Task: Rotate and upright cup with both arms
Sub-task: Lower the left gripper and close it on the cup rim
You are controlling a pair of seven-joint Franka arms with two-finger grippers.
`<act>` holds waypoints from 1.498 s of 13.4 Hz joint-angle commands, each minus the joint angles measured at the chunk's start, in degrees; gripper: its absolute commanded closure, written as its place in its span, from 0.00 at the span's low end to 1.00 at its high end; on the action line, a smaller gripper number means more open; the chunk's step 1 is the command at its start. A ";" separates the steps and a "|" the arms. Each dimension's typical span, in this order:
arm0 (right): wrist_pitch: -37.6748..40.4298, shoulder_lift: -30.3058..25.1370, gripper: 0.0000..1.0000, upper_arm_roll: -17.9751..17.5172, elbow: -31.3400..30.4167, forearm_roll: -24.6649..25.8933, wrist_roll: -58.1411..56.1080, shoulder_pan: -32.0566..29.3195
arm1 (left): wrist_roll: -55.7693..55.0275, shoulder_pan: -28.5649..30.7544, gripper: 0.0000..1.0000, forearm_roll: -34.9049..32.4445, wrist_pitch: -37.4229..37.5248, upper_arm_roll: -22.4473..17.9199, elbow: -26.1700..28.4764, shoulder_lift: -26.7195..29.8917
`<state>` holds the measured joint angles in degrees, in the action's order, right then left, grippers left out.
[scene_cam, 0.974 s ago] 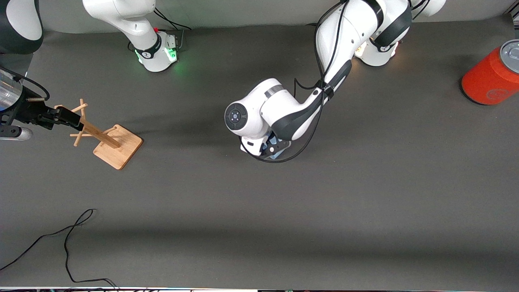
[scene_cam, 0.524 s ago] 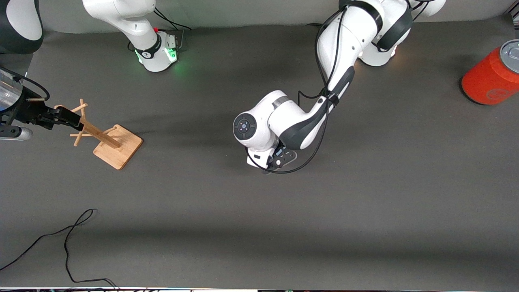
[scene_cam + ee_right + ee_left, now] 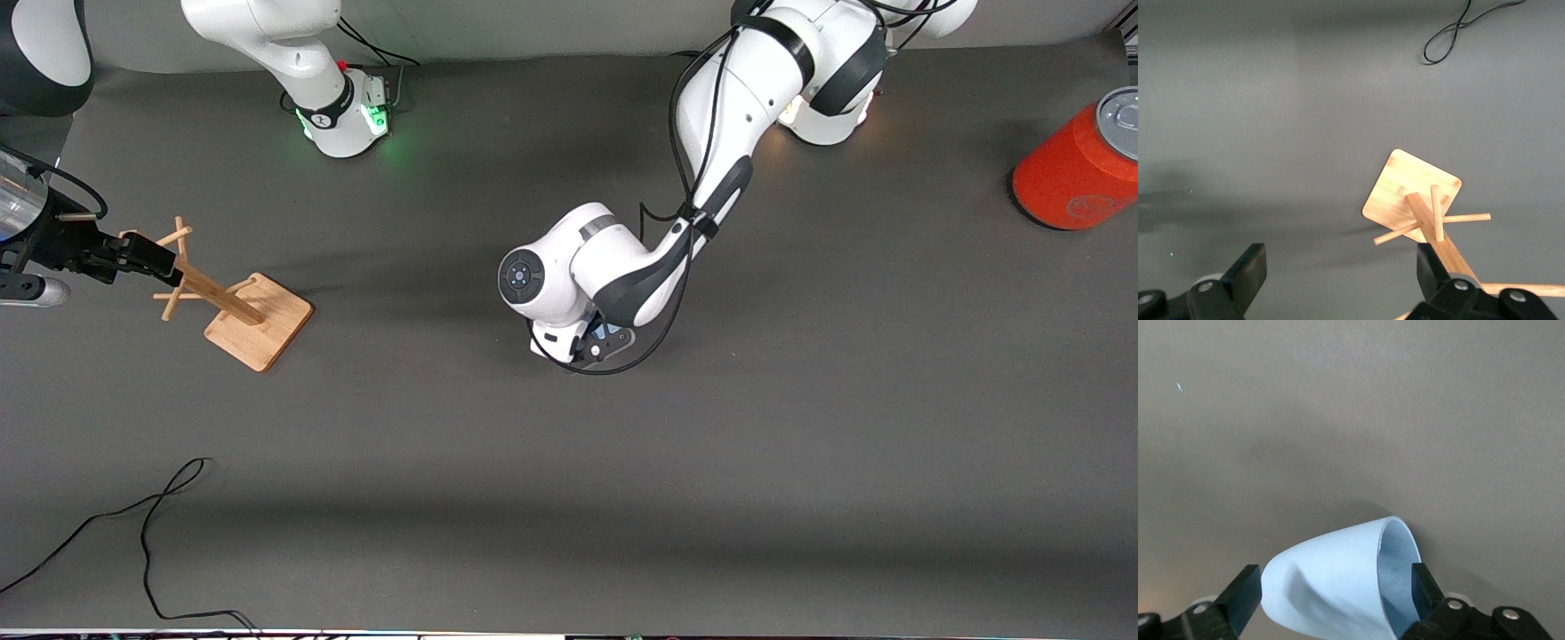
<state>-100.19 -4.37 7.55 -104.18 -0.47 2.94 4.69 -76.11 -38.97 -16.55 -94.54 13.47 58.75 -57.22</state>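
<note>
Two wide-open grippers share the work unevenly. The left gripper (image 3: 1331, 590) straddles the light-blue cup (image 3: 1338, 577), which lies on its side mid-table with its mouth sideways, probably lining up a grasp to turn it. The right gripper (image 3: 1338, 277) waits, empty, over the wooden peg rack (image 3: 236, 302). An orange can (image 3: 1080, 169) and a black cable (image 3: 147, 524) rest on the dark grey table (image 3: 800, 444).

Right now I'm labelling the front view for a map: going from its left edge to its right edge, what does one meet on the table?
Right tool over the wooden peg rack → left tool around the light-blue plastic cup → large orange can with grey lid.
</note>
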 commanded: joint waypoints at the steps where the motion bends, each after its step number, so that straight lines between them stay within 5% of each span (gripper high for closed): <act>1: 0.17 -1.69 0.00 0.44 -0.85 -0.76 -0.74 0.06 | -0.88 -1.28 0.00 -0.77 1.80 -0.91 1.28 0.09; 10: 0.43 -2.40 0.00 2.29 -1.55 -1.03 -1.53 0.06 | -0.53 -1.28 0.00 -0.42 9.02 -0.64 0.93 0.70; 12: 0.34 -2.31 0.00 2.38 -1.46 -1.03 -1.53 0.06 | -0.53 -1.28 0.15 -0.33 9.28 -0.55 0.58 0.97; 17: 0.17 -2.49 0.00 2.55 -1.38 -1.20 -1.53 0.06 | -0.44 -1.28 0.85 -0.15 10.42 -0.29 0.49 2.02; 20: -0.09 -2.40 0.00 2.55 -1.38 -1.47 -1.53 0.15 | -0.44 -1.19 1.00 -0.07 11.13 0.06 0.40 2.11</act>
<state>-99.99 -5.29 9.75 -104.28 -0.92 2.93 4.68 -76.11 -39.44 -16.55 -83.91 13.78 59.30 -55.50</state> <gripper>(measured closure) 0.000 0.841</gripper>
